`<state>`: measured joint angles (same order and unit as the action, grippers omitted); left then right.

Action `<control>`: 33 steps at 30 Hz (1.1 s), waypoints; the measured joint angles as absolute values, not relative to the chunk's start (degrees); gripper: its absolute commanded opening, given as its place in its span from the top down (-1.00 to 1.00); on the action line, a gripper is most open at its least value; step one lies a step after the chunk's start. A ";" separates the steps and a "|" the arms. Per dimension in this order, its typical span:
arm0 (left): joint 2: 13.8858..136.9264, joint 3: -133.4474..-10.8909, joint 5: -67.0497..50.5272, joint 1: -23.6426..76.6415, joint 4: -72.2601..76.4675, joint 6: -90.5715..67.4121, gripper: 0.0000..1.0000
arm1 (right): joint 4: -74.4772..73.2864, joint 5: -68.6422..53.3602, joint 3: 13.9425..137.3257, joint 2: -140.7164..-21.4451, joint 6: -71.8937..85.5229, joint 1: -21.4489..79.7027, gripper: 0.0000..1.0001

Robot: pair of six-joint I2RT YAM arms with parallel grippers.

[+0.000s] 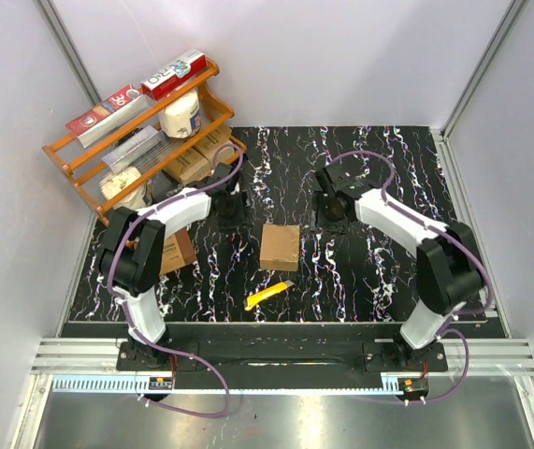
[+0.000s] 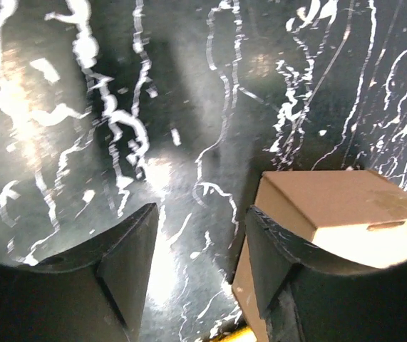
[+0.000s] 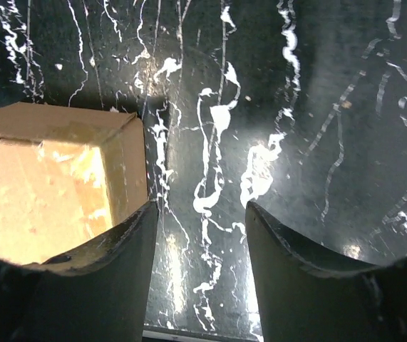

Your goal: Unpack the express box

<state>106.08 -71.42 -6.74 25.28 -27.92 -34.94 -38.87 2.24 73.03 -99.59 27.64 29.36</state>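
— Where are we seeing the box?
— It is sitting on the tabletop, at five o'clock from our left fingers and seven from our right fingers. Both pairs are gaping open, holding nothing.

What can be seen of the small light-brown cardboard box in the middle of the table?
The express box is a small, plain, light-brown cardboard box, roughly cube-shaped. Its top flaps look closed, and a glossy patch suggests tape. It stands upright on the black marbled table, near its middle. Only the table touches it: the left gripper and the right gripper, both open, are apart from it, and a yellow knife lies nearby, not touching.
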 measured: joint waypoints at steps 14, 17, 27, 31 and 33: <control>81.82 -64.10 0.01 24.23 -32.47 -31.64 -0.48 | -30.79 -1.34 63.66 -76.84 17.26 40.40 -0.55; 77.14 -64.05 2.66 24.21 -33.82 -31.07 -0.61 | -28.45 -4.58 62.52 -76.03 13.10 46.39 -0.75; 61.08 -62.65 14.31 22.94 -39.11 -33.50 -0.84 | -24.47 -10.17 65.82 -90.56 0.71 59.46 -0.66; 55.40 -57.76 14.44 19.64 -39.99 -33.98 -0.86 | -26.09 -11.62 67.16 -97.12 -3.09 60.07 -0.62; 54.13 -55.40 13.74 17.32 -40.95 -34.20 -0.88 | -26.98 -11.77 67.33 -98.83 -4.93 60.14 -0.59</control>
<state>54.13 -55.40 13.74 17.32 -40.95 -34.20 -26.98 -11.77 67.33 -98.83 -4.93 60.14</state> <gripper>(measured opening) 0.926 0.814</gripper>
